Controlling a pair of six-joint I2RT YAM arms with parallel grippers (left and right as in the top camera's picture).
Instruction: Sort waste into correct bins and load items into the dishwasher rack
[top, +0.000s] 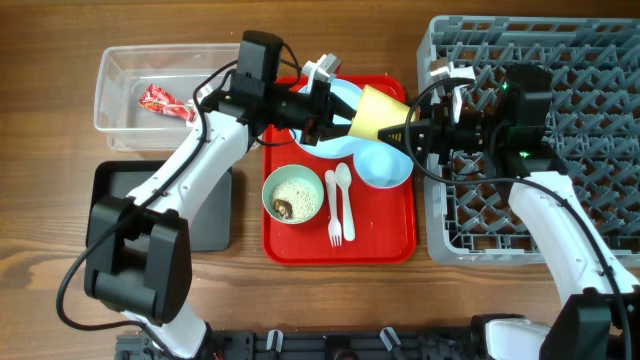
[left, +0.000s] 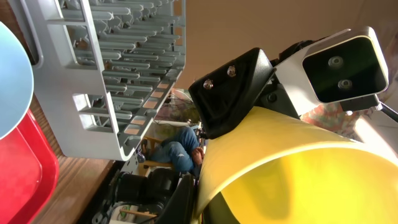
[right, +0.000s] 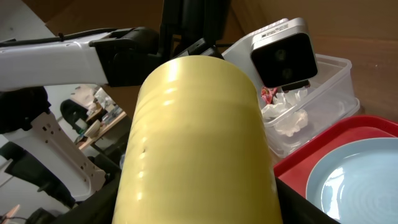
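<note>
The yellow cup (top: 378, 113) lies on its side above the red serving tray (top: 390, 245), at the middle top of the frame. Its long axis runs left to right, with the mouth towards the left gripper (top: 338, 122). The right gripper (top: 406, 133) fingers pinch its body. For the left fingers I cannot tell.

My left arm (top: 205, 150) and right arm (top: 548, 215) bar the red tray's (top: 385, 235) far half, the yellow cup (top: 375, 115) between them. The rack (top: 590, 60) walls its right side. I see open counter (top: 40, 290) front-left.

Flat red serving tray (top: 388, 228), wooden table (top: 40, 262)
</note>
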